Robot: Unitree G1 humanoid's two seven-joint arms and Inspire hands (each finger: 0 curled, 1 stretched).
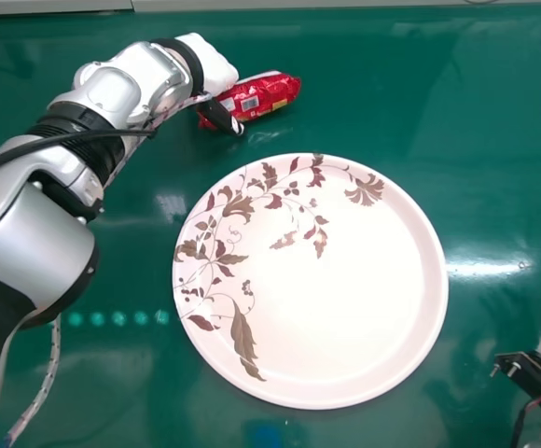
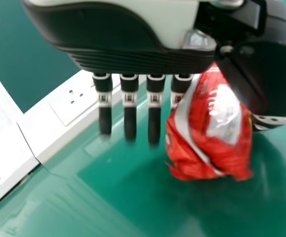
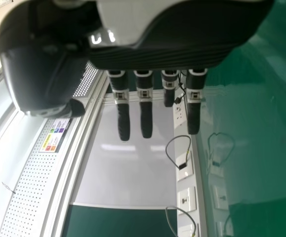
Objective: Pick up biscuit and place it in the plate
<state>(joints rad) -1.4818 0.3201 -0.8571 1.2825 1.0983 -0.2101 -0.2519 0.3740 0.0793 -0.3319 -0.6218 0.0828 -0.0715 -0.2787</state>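
Observation:
The biscuit, in a red packet (image 1: 269, 94), lies on the green table behind the plate (image 1: 345, 289), which is white with a brown leaf pattern. At the packet's left end is my left hand (image 1: 213, 67), its dark thumb on the near side. In the left wrist view, the left hand (image 2: 129, 106) is open, with straight fingers pointing down beside the red packet (image 2: 212, 133) and the thumb on the packet's other side. Whether they touch it I cannot tell. My right hand (image 3: 145, 113) has straight, open fingers away from packet and plate.
A black bracket with a cable (image 1: 539, 383) stands at the lower right edge of the head view. The green table (image 1: 494, 121) has a pale rim along its far side. White socket panels (image 3: 186, 198) line the table's edge in the right wrist view.

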